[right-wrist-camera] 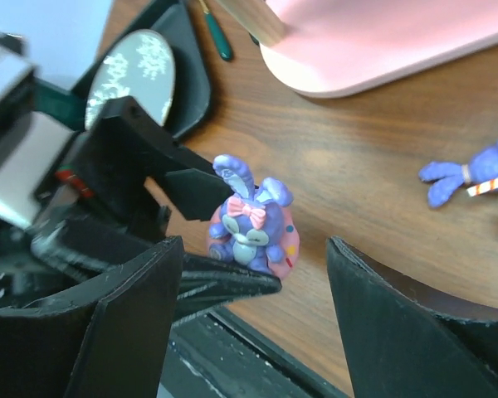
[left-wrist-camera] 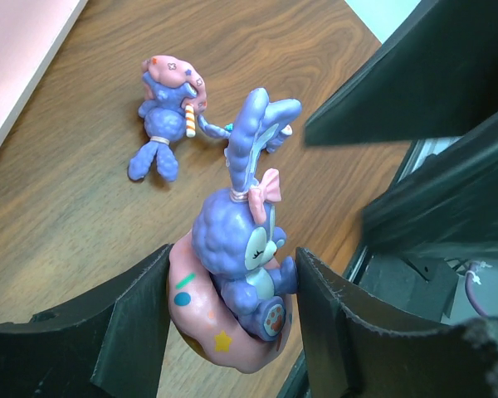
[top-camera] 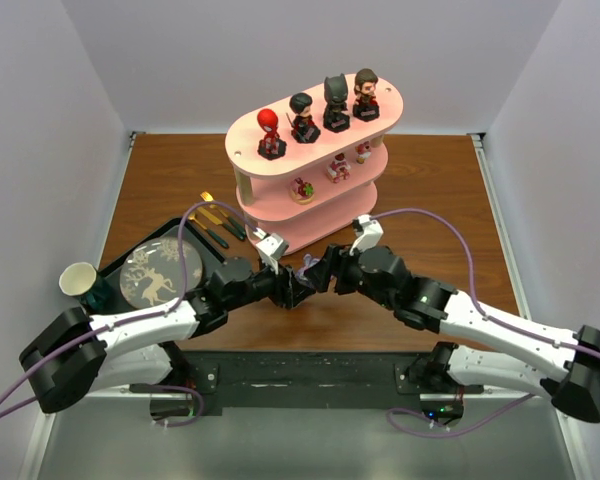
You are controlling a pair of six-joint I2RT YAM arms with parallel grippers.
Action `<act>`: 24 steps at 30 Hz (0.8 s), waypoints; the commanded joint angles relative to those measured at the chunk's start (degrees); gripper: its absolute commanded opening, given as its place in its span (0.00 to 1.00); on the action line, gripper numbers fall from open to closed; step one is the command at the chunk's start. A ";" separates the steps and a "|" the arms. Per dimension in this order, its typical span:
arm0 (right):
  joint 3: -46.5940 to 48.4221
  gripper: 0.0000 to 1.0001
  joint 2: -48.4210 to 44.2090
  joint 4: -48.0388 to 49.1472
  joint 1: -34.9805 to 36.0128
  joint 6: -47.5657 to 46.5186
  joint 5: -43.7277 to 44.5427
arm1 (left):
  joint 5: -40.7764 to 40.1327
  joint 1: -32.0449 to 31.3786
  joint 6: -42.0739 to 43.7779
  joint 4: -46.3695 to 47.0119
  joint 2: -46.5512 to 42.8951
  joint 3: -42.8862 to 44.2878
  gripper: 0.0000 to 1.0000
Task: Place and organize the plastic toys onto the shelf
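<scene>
My left gripper (left-wrist-camera: 232, 274) is shut on a purple bunny toy (left-wrist-camera: 236, 249) that sits on a pink ring; one finger presses the ring, the other the bunny's arm. In the top view this toy (top-camera: 308, 265) is held well above the table in front of the pink shelf (top-camera: 310, 150). My right gripper (right-wrist-camera: 257, 323) faces the bunny (right-wrist-camera: 251, 224) with its jaws wide apart, touching nothing. Another blue-purple toy with a pink hat (left-wrist-camera: 168, 116) lies on the wood beside it. Several big-headed figures stand on the top board, from a red one (top-camera: 270, 132) to a brown-haired one (top-camera: 366, 95).
Small toys (top-camera: 336, 169) sit on the shelf's middle board. A black tray (top-camera: 115, 262) with a patterned plate (top-camera: 160, 275) lies at the left, a cup (top-camera: 78, 280) beside it. Gold and dark cutlery (top-camera: 218, 225) lies between tray and shelf.
</scene>
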 commanded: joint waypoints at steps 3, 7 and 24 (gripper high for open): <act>1.17 0.67 5.70 7.63 2.56 5.78 5.65 | -2.54 -0.81 0.91 4.55 -0.13 2.50 0.00; 0.91 0.57 7.47 8.42 3.17 6.57 6.79 | -2.80 -1.16 1.61 4.63 -0.04 2.42 0.00; 1.17 0.27 12.56 7.30 3.26 6.66 5.90 | -6.32 -2.21 2.67 4.55 -0.66 1.89 0.00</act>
